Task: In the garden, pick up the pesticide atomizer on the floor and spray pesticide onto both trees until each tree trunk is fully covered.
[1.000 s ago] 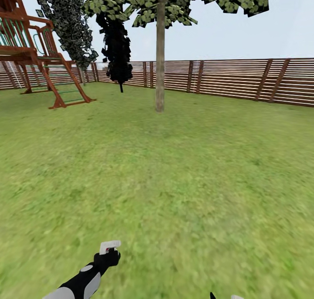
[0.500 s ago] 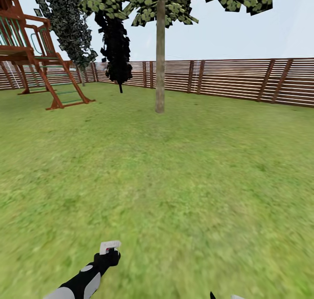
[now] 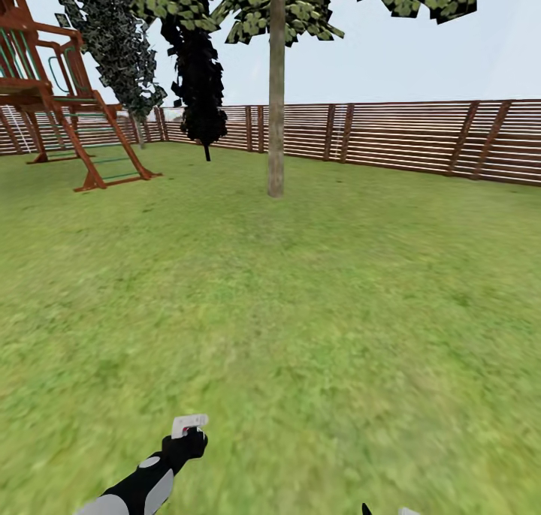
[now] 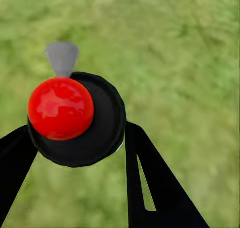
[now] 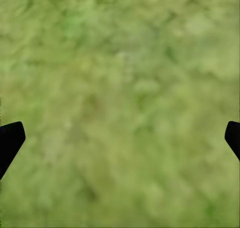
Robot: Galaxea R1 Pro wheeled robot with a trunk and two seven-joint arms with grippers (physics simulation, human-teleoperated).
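The left arm (image 3: pixel 146 481) is glossy black with a pale grey oval patch and a grey segment lower down. The fingers (image 4: pixel 160 188) of both grippers are flat, black and tapered, one with a narrow slot.

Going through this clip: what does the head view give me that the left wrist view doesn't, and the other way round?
Head view: a tree trunk, the slatted fence, a wooden play frame and sky. Left wrist view: a close look at the pesticide atomizer, with its red knob and grey nozzle, between the black fingers of the left gripper. Both: grass.
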